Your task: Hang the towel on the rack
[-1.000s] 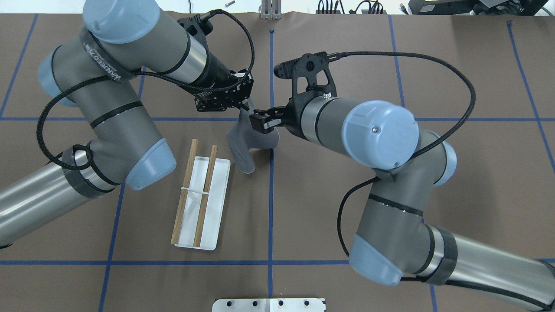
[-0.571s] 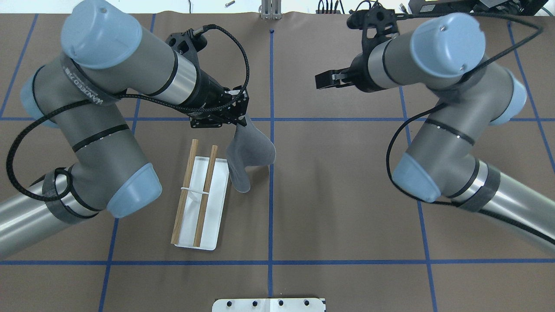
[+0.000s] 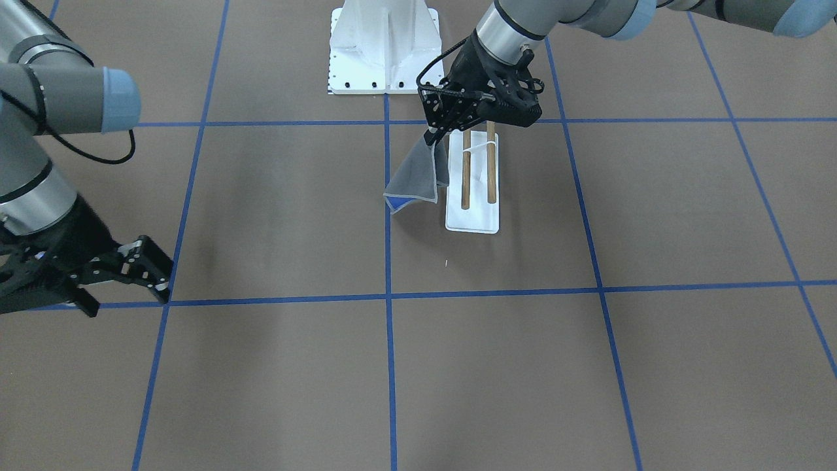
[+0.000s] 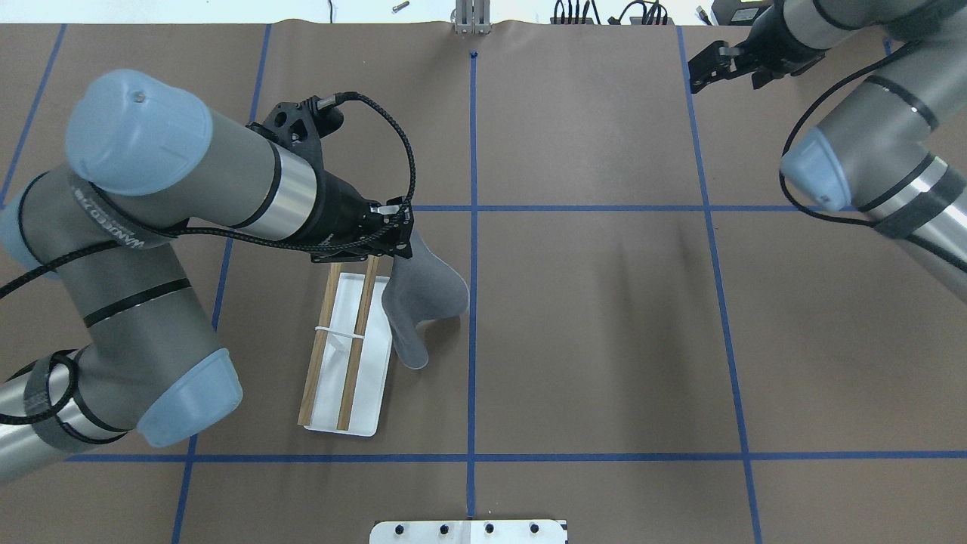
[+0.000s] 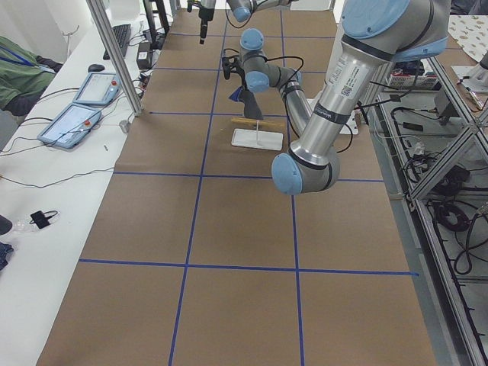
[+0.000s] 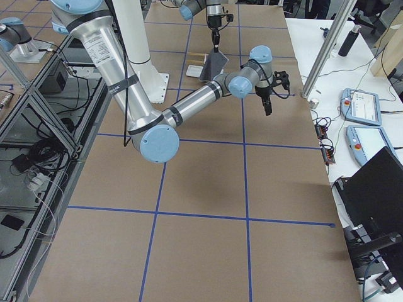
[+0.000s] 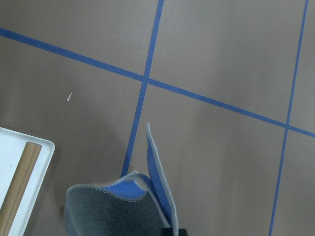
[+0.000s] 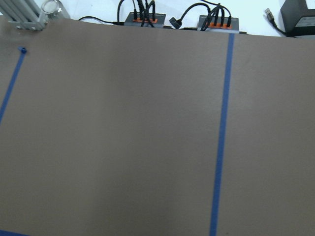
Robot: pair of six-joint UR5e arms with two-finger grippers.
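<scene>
My left gripper is shut on one corner of the towel, a dark grey cloth with pale edging. The towel hangs from it, just right of the rack's far end, and its lower folds show the blue reverse. The rack is a white tray base with two wooden rods lying along it. In the front view the gripper holds the towel beside the rack. My right gripper is open and empty at the far right of the table, and it also shows in the front view.
A white mounting plate sits at the table's near edge by the robot base. Blue tape lines cross the brown table cover. Cables and sockets lie past the far edge.
My right gripper let go of the towel and swung away to the far right. My left gripper moved the towel toward the table's near edge, closer to the rack's far end.
</scene>
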